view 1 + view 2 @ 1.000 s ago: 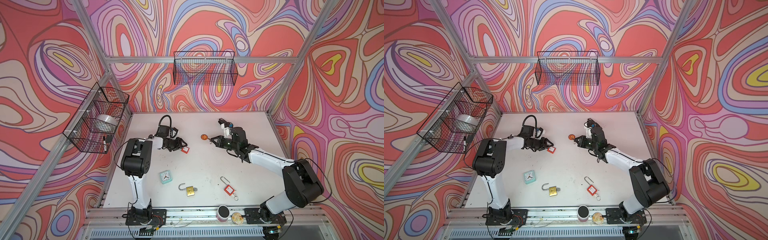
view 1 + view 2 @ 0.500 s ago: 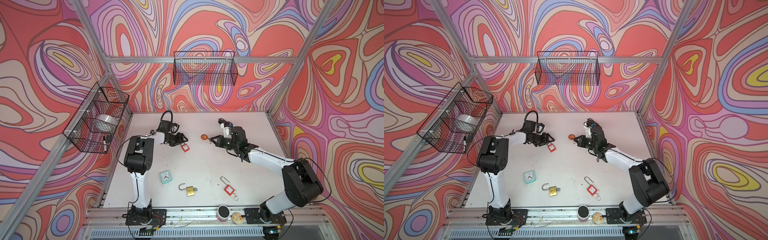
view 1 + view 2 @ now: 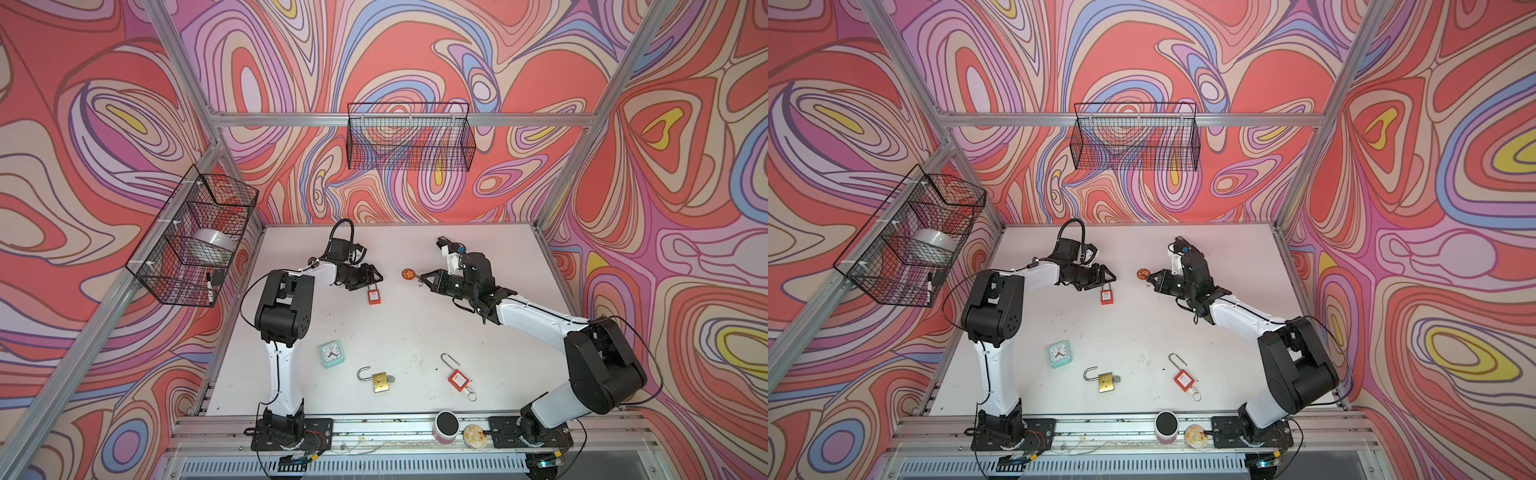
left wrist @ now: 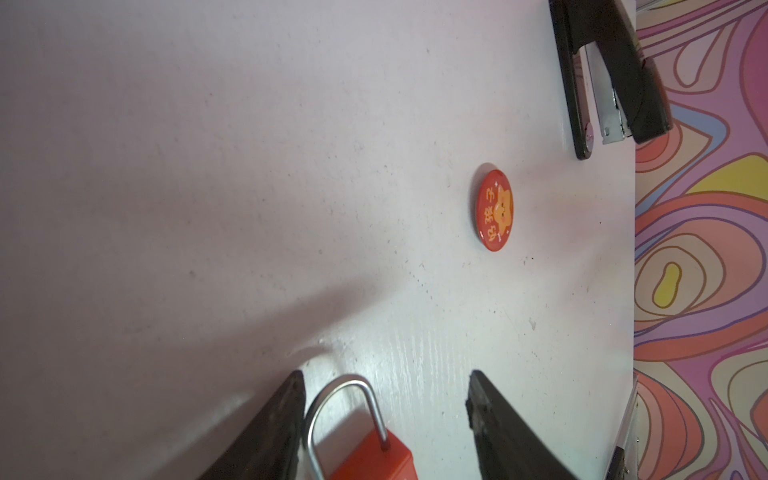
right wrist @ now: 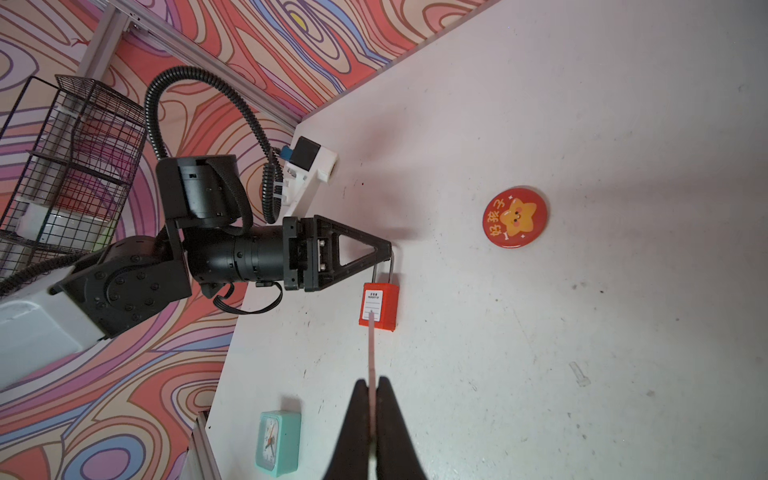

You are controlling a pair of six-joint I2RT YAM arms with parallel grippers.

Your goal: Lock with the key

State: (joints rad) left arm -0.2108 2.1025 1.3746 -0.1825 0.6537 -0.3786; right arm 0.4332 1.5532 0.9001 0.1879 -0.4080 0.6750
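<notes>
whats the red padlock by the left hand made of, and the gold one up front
Red padlock: body looks like matte moulded plastic; its hoop is shiny bare metal, probably steel. Gold padlock: glossy yellow metal, likely brass, with a silvery loop.

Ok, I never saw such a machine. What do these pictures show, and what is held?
These are two robot arms on a white table. Two pictures look down from above; the other two come from a camera on each wrist. The left gripper stands open around the shackle of a red padlock without gripping it. The right gripper is shut on a thin flat strip, probably the key. Also lying there: a round badge, a mint clock, an open brass padlock and a second red padlock.
</notes>
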